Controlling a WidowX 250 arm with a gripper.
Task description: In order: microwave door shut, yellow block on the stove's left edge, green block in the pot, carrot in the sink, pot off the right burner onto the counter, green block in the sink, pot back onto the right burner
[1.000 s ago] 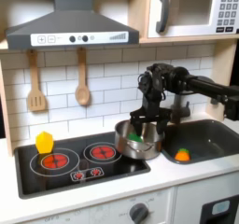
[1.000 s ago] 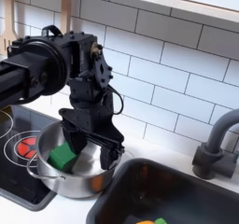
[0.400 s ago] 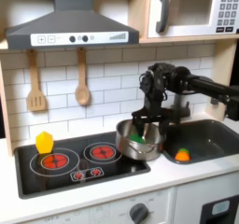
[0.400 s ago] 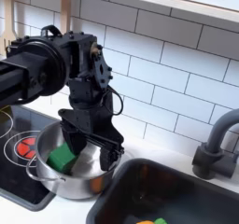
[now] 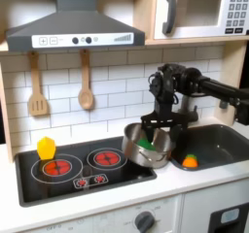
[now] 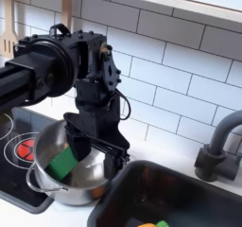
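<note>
The steel pot [image 5: 146,149] [image 6: 68,177] sits at the stove's [image 5: 68,174] right end, next to the sink [image 5: 222,145] [image 6: 184,188], and looks tipped. The green block [image 5: 144,143] [image 6: 63,163] lies inside it. My gripper [image 5: 156,132] [image 6: 95,153] is open and down at the pot's far side. One finger is in the pot by the green block and the other is near the rim on the sink side. On the stove's back edge stands the yellow block [image 5: 46,147]. The carrot [image 5: 191,161] [image 6: 149,224] lies in the sink. The microwave [image 5: 199,11] door is shut.
The right burner [image 5: 105,158] lies just to the first exterior view's left of the pot. A faucet [image 6: 219,146] stands behind the sink. Two wooden utensils [image 5: 86,86] hang on the tiled wall under the range hood [image 5: 73,28].
My arm and the pot have shifted a little toward the sink. The pot now looks tipped. The gripper has stayed open.
</note>
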